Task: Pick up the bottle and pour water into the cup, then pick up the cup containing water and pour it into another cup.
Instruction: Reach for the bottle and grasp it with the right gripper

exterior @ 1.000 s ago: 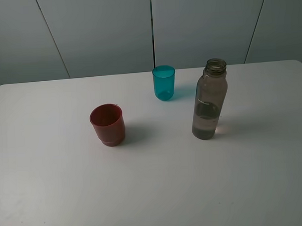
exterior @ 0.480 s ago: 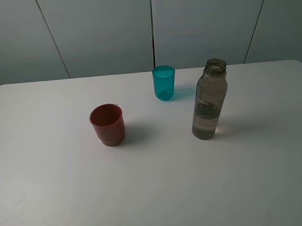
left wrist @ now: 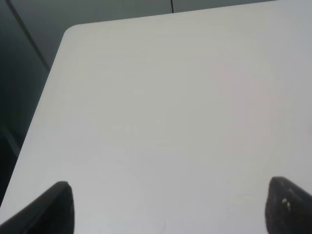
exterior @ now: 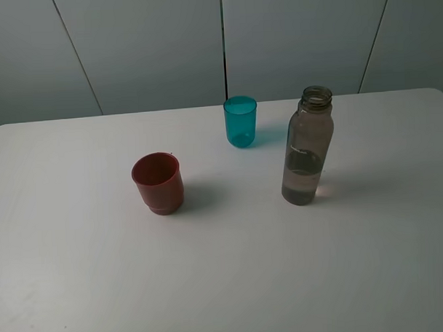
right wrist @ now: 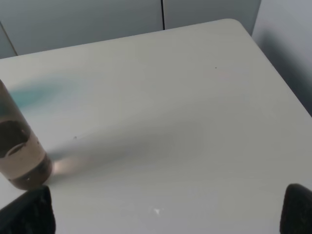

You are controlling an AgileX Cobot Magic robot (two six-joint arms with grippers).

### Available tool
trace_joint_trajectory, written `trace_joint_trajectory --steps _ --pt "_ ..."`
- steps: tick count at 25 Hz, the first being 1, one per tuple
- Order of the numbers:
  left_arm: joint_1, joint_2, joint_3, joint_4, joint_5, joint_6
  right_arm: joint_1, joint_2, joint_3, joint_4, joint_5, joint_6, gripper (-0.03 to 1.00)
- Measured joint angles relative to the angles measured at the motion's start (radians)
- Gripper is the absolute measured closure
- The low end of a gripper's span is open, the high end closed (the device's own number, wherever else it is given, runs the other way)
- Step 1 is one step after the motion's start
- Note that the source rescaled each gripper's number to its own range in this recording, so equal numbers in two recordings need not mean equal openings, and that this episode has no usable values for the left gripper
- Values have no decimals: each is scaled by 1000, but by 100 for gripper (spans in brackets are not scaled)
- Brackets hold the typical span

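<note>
The bottle (exterior: 306, 148), clear grey-tinted and capless with water in its lower part, stands upright right of centre on the white table (exterior: 225, 282); its base (right wrist: 22, 161) also shows in the right wrist view. The translucent teal cup (exterior: 240, 121) stands behind it toward the middle. The squat red cup (exterior: 158, 183) stands to the left. No gripper appears in the exterior view. My right gripper (right wrist: 168, 214) is open, its fingertips (right wrist: 29, 214) wide apart with nothing between them, some way short of the bottle. My left gripper (left wrist: 168, 207) is open over bare table, fingertips (left wrist: 53, 207) far apart.
The table's far left corner (left wrist: 73, 30) and its left edge show in the left wrist view, with a dark drop beyond. The far right corner (right wrist: 234, 22) and right edge show in the right wrist view. Grey wall panels (exterior: 152, 44) stand behind the table.
</note>
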Motion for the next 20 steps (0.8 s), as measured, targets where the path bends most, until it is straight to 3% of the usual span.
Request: trace_joint_trajectory --steps 13,18,20 --pt "0 0 0 0 0 0 0 0 0 20 -6 -21 -3" --pt "0 0 0 0 0 -2 0 16 -7 38 -28 -116 -3" --pt "0 0 0 0 0 -2 0 54 -12 71 -97 -173 -3"
